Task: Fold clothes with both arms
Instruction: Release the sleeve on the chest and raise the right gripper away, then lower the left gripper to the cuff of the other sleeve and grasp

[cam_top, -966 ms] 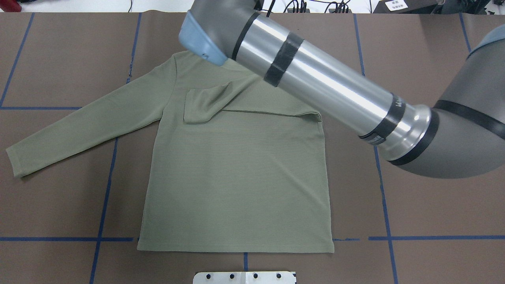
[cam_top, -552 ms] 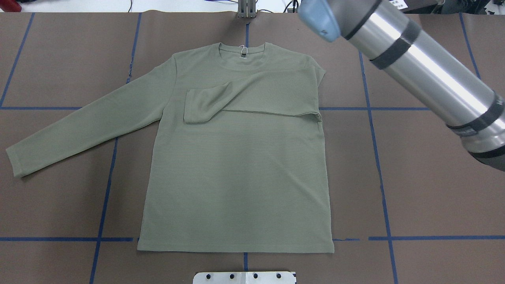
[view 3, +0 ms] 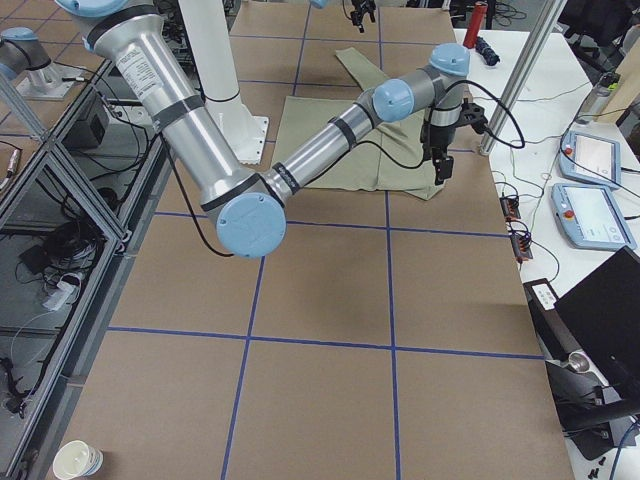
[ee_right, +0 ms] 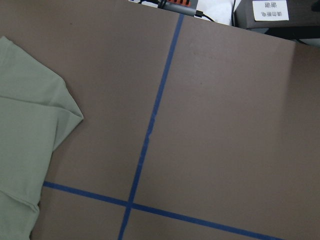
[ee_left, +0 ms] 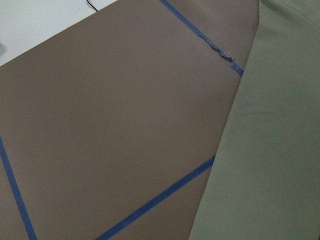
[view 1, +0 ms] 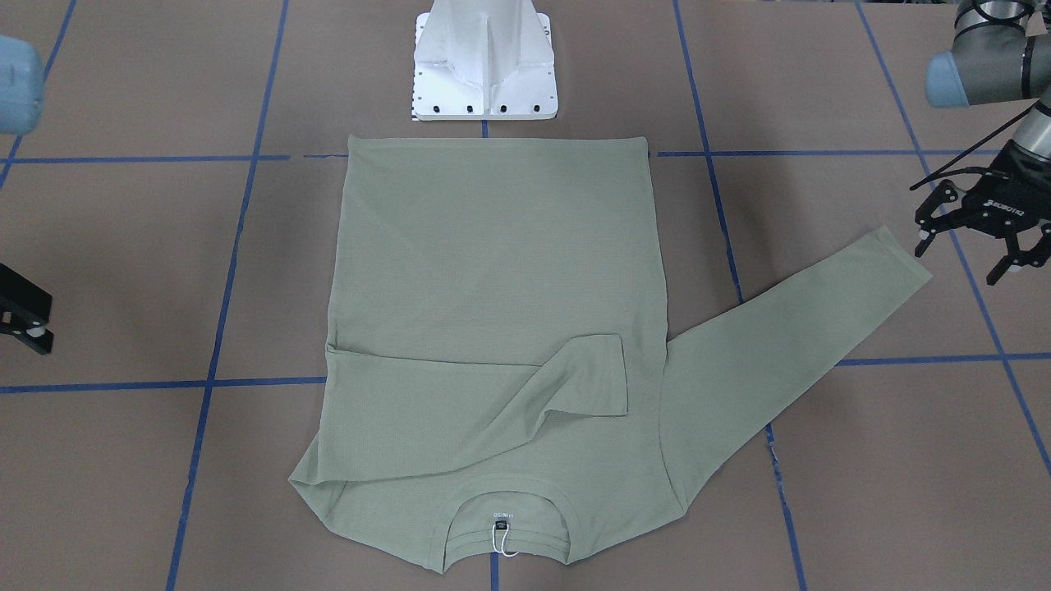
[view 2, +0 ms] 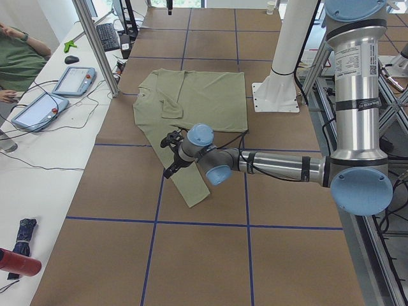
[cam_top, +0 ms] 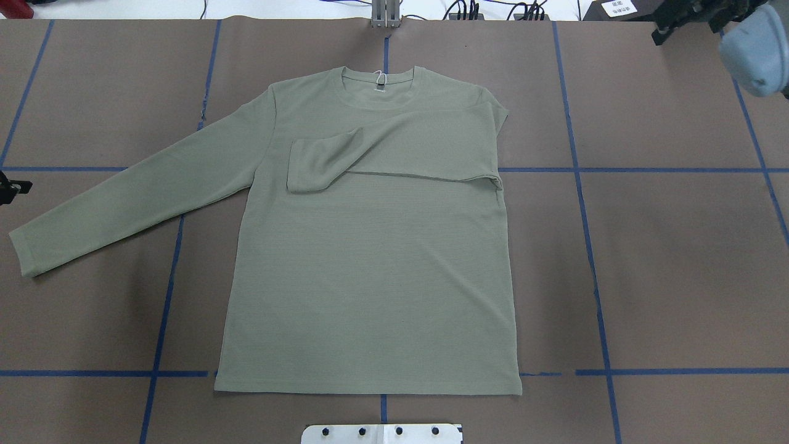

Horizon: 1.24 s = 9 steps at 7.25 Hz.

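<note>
— Facing the robot?
— The shirt lies flat on the bench, one sleeve folded across its chest. The left gripper is spread wide and empty, beside the outstretched cuff.
— From overhead?
— The right gripper is at the far corner, well apart. Its jaws stand wide open.

You see the shirt along the left edge, one folded corner lying flat on the brown table. Blue tape lines cross just beside it, low in the view
</note>
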### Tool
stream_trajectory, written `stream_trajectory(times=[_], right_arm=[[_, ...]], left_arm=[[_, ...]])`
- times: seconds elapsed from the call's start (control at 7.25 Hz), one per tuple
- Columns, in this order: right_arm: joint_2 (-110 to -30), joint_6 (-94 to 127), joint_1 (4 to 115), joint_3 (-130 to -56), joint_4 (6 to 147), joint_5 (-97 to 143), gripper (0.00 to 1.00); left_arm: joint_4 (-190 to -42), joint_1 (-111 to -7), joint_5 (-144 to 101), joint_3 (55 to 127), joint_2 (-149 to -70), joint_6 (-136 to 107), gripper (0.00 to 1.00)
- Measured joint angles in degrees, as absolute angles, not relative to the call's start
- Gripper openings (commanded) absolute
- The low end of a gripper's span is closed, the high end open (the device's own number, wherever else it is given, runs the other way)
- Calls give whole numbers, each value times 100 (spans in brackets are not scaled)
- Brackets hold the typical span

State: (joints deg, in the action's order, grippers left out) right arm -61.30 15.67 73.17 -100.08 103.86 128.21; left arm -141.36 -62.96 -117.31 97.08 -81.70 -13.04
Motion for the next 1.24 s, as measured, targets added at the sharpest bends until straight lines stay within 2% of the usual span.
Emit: stream_trajectory(times=[0.55, 1.24], right_arm=[[-6962, 1512, 7433, -10716, 10364, 12873, 100], [-7220, 1538, 7435, -10960, 10362, 12866, 100]], left_arm=[[-14470, -5366, -11326, 9671, -7482, -1147, 100], [-14492, -5103, -11063, 9528, -7191, -421, 100]])
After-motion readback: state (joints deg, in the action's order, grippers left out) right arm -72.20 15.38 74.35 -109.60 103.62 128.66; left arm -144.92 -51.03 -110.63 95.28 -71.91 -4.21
